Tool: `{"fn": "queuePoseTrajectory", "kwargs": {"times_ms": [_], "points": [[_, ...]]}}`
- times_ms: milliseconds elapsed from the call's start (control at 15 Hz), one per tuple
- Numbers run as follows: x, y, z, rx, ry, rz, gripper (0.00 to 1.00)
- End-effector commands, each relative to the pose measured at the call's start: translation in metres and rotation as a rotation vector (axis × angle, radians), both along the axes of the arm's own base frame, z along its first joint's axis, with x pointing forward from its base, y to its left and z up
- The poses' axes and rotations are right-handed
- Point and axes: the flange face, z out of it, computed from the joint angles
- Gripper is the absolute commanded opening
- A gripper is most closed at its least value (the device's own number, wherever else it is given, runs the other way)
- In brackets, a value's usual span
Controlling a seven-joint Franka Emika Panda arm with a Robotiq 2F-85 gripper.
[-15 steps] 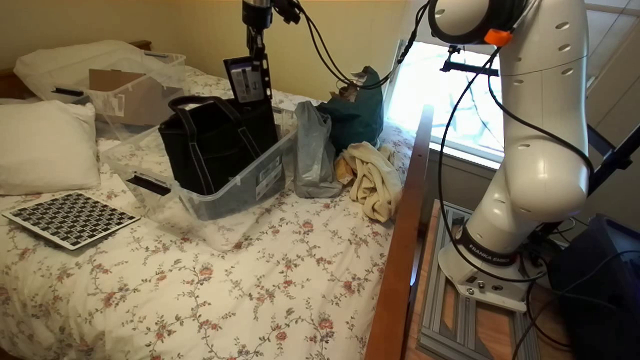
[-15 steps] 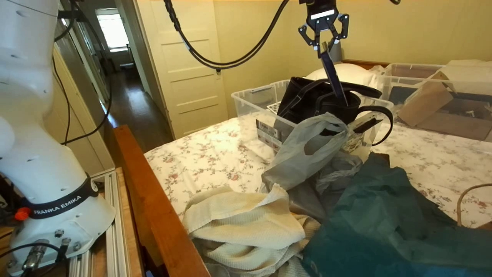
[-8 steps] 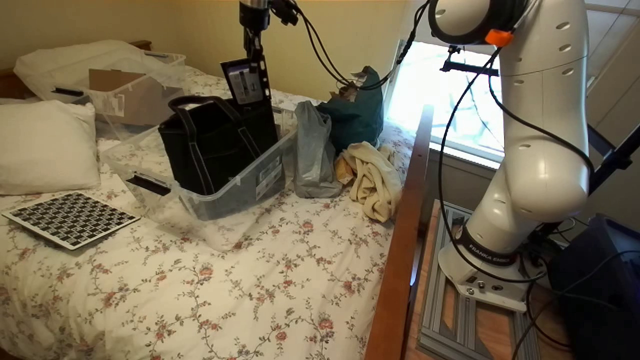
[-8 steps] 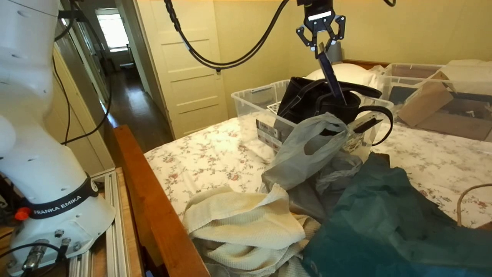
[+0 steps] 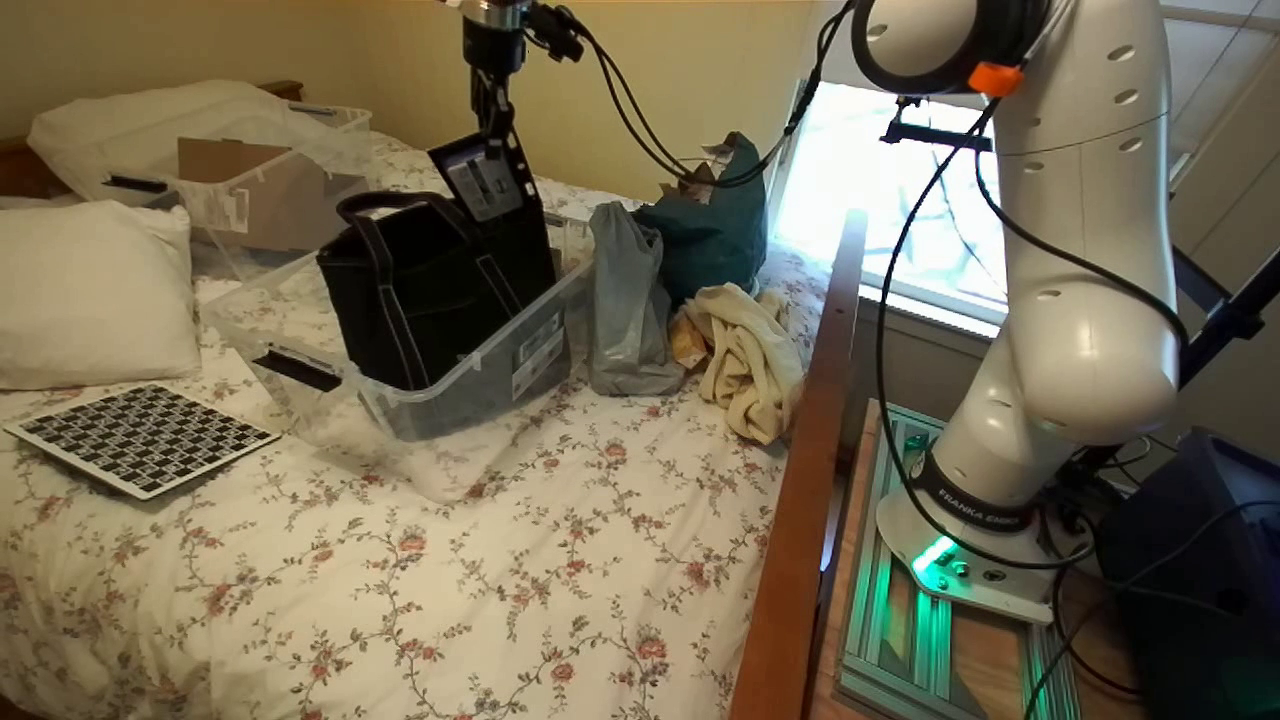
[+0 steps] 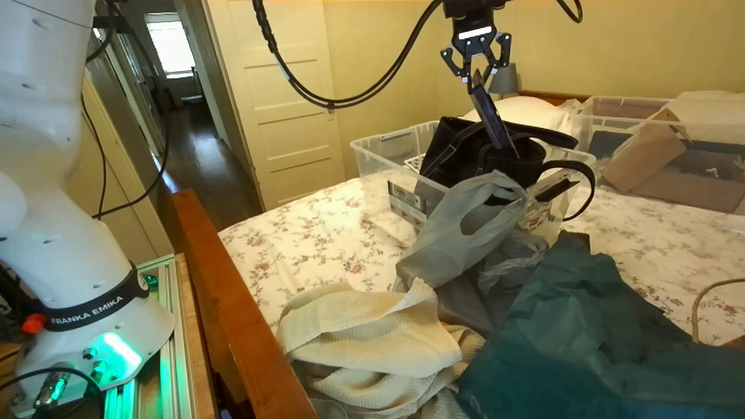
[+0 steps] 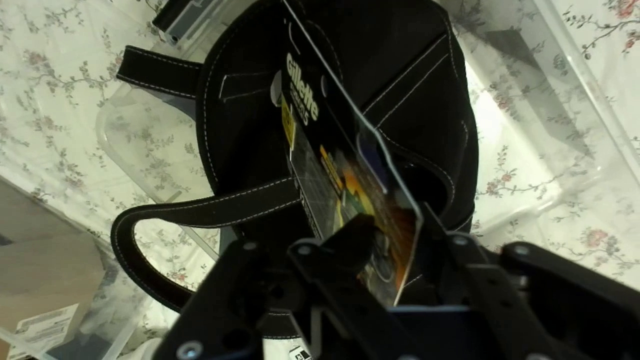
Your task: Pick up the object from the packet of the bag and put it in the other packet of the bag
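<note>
Tool point(image 6: 478, 80) clamped on tilted pack point(image 5: 484, 188) over bag point(image 5: 440, 315). Likely transfer step; next, align with other pocket (which, cannot tell), lower.

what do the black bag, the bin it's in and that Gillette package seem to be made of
Black bag: matte fabric, maybe canvas, from its soft sides and pale stitching. Bin: probably glossy plastic, being transparent with shiny edges. Package: glossy, perhaps printed card with clear plastic, given its lettering and shiny edge.

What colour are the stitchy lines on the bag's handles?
White, running along the black handles; the wrist view shows them best.
</note>
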Motion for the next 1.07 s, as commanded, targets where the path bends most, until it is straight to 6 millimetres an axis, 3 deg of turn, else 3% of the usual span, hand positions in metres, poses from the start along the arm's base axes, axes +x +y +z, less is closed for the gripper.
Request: {"fn": "queuePoseTrajectory", "kwargs": {"times_ms": [0,533,1000], "points": [[0.006,0.003,0.002,-0.009,-0.044,0.043,0.07],[0.016,0.008,0.008,-0.029,-0.132,0.081,0.07],[0.017,-0.004,-0.012,0.028,-0.140,0.064,0.07]]}}
